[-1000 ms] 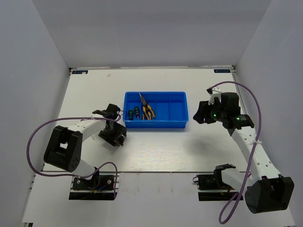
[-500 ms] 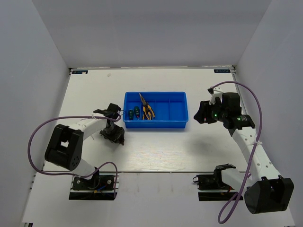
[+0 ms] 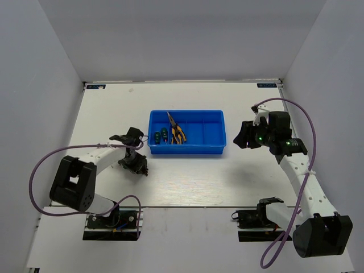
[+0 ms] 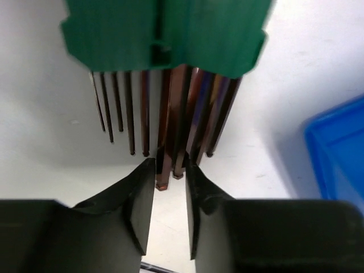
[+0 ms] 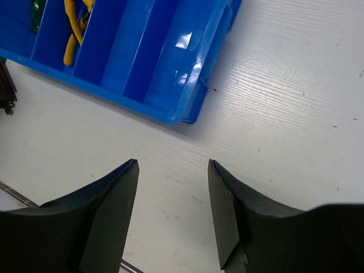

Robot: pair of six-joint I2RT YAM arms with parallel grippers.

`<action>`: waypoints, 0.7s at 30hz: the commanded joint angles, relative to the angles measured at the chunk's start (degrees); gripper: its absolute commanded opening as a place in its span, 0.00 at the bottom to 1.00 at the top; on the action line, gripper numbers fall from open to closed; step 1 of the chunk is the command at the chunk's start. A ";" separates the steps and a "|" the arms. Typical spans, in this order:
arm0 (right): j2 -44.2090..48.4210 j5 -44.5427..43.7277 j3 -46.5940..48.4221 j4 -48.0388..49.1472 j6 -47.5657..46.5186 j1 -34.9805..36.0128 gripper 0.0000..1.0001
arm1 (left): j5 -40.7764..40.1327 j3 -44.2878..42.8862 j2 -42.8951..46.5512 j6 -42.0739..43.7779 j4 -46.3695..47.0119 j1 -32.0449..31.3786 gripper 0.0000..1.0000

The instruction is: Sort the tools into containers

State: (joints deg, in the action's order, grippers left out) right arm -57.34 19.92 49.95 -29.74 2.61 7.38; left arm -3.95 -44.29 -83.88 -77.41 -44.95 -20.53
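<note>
The hex key set, dark reddish keys (image 4: pixel 170 114) fanned from a green holder (image 4: pixel 165 34), lies on the white table left of the blue tray (image 3: pixel 216 149). My left gripper (image 4: pixel 170 170) has its jaws narrowly apart, pressed on the tips of the two thickest keys. In the top view it (image 3: pixel 135 165) sits low over the set, hiding it. Two green-handled screwdrivers (image 3: pixel 160 136) and the yellow-and-black pliers (image 3: pixel 176 132) lie in the tray's left compartments. My right gripper (image 5: pixel 172 166) is open and empty above the table, right of the tray (image 5: pixel 170 68).
White walls enclose the table at the back and both sides. A corner of the tray (image 4: pixel 341 153) shows at the right of the left wrist view. Purple cables loop from both arms. The tray's right compartments hold nothing visible.
My left arm has swung its elbow to the left and the gripper has shifted slightly left over the hex keys. The right arm has barely moved.
</note>
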 commanded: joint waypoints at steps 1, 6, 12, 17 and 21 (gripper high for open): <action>1.09 1.43 0.06 0.82 -0.24 -0.43 0.58 | -3.79 2.98 2.74 0.15 -4.97 -0.12 0.27; 1.26 1.79 0.06 0.65 0.02 -0.61 0.58 | -4.32 4.04 6.44 0.15 -6.82 -0.12 0.33; 1.18 2.05 0.14 0.82 0.11 -0.78 0.58 | -4.32 4.57 7.15 1.29 -6.82 -0.12 0.52; 1.27 2.14 -0.03 0.82 0.11 -1.14 0.58 | -3.79 4.57 4.96 2.00 -5.68 -0.12 0.60; 1.27 2.40 -0.12 0.65 0.11 -1.14 0.58 | -3.79 4.04 4.95 2.52 -4.80 -0.12 0.65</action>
State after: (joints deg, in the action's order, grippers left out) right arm -56.99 21.21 49.93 -29.82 2.61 6.52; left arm -6.46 -40.23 -78.43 -75.59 -50.17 -20.53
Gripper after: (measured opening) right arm 0.583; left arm 0.648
